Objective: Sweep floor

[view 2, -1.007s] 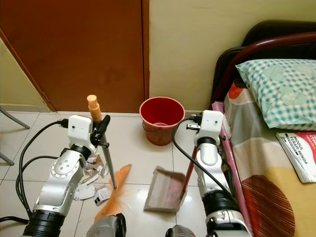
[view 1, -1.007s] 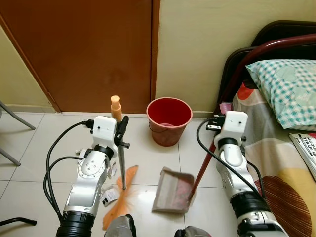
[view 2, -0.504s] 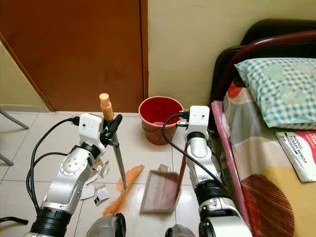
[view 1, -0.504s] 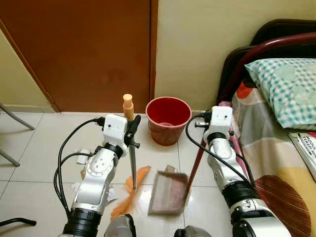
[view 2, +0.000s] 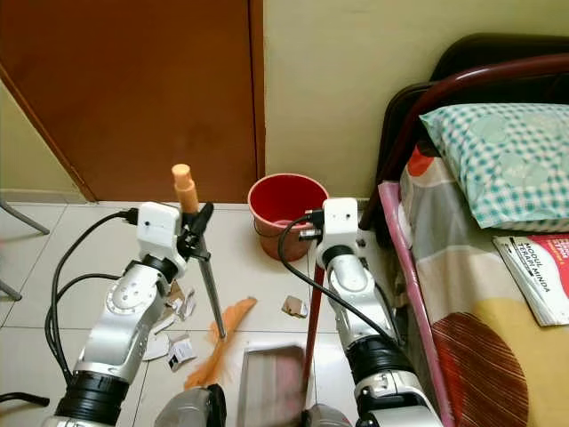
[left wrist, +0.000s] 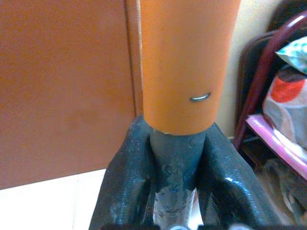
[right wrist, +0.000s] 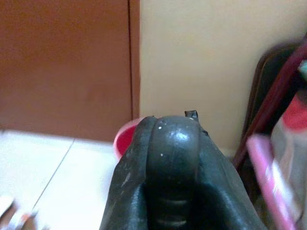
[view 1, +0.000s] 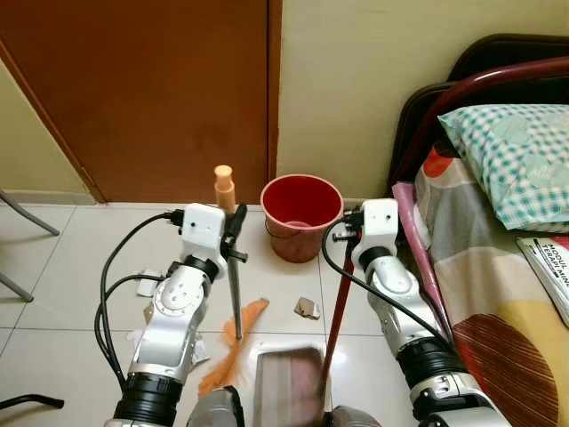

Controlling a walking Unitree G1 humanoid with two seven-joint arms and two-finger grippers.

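Note:
My left gripper (view 1: 235, 237) is shut on the broom's grey pole (view 1: 235, 298), just under its orange cap (left wrist: 187, 62). The broom stands nearly upright, and its orange bristles (view 1: 231, 351) trail on the tiles towards me. My right gripper (view 2: 313, 238) is shut on the black top of the dustpan's red handle (view 1: 335, 313); its fingers (right wrist: 127, 187) wrap that end. The brown dustpan (view 1: 286, 387) lies flat on the floor near my feet. A crumpled scrap (view 1: 308, 308) lies on the tiles between the pan and the red bucket (view 1: 302, 216).
Paper scraps (view 2: 178, 342) lie on the tiles by my left arm. A brown door (view 1: 160, 89) and a cream wall stand behind the bucket. A bed (view 1: 498, 302) with a checked pillow (view 1: 511, 160) runs along the right. A chair leg (view 1: 22, 213) shows at far left.
The dustpan has swung down and back towards my feet and now lies flat. A crumpled scrap now lies on the floor in front of it. My right arm has shifted left.

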